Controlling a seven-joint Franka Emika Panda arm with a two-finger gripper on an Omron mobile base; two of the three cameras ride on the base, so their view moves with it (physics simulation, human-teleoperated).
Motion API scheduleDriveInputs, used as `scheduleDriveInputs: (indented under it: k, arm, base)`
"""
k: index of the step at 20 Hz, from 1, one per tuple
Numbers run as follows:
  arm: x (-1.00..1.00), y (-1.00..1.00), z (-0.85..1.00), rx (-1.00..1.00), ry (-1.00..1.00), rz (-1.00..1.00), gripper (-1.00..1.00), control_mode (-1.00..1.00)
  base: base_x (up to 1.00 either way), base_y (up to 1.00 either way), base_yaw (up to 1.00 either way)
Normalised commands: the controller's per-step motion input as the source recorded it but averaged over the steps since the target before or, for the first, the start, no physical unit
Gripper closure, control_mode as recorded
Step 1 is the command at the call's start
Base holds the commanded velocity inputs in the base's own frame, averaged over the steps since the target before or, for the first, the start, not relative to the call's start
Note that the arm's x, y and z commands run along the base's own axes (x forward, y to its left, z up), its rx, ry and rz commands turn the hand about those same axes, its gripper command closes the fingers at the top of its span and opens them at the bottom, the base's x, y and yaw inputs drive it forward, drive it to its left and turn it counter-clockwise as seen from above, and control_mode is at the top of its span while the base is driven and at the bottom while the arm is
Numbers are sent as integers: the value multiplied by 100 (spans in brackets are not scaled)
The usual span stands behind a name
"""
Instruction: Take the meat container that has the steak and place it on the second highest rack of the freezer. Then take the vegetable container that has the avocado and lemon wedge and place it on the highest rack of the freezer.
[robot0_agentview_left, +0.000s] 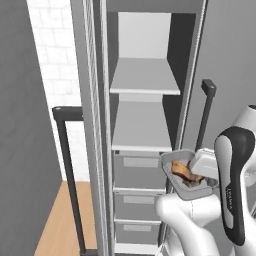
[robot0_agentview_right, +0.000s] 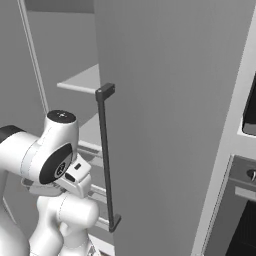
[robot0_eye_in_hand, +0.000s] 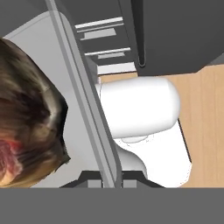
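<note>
The meat container (robot0_agentview_left: 176, 161) is showing at the right middle of the left base view, a clear shallow tub with rounded corners and a thin rim. It is tipping a little, held up in front of the grey drawers (robot0_agentview_left: 137, 172). Inside it, the steak (robot0_agentview_left: 183, 171) is looking bumpy and reddish-brown with pale streaks; the white hand is covering part of it. In the hand view, the steak (robot0_eye_in_hand: 26, 118) is sitting big at the left, cut off by the frame edge. The gripper (robot0_eye_in_hand: 109, 181) is closing its 2 dark tips on the container's rim (robot0_eye_in_hand: 87, 113), low in that picture.

The freezer (robot0_agentview_left: 145, 125) is standing open, tall and smooth grey. The highest rack (robot0_agentview_left: 144, 77) and the second highest rack (robot0_agentview_left: 140, 127) are flat, pale and bare. In the right base view, the grey door (robot0_agentview_right: 170, 115) and its long dark handle (robot0_agentview_right: 106, 160) are hiding most of the shelves.
</note>
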Motion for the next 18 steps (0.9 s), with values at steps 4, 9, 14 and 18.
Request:
scheduleDriveInputs:
  k: [4, 9, 14, 18]
  arm:
    - [0, 0, 0, 0, 0, 0, 100, 100]
    - [0, 0, 0, 0, 0, 0, 100, 100]
    - [0, 0, 0, 0, 0, 0, 100, 100]
    - [2, 36, 13, -10, 0, -5, 100, -100]
  base:
    - [-4, 21, 15]
    - [0, 1, 2]
    - [0, 0, 0]
    - [0, 0, 0]
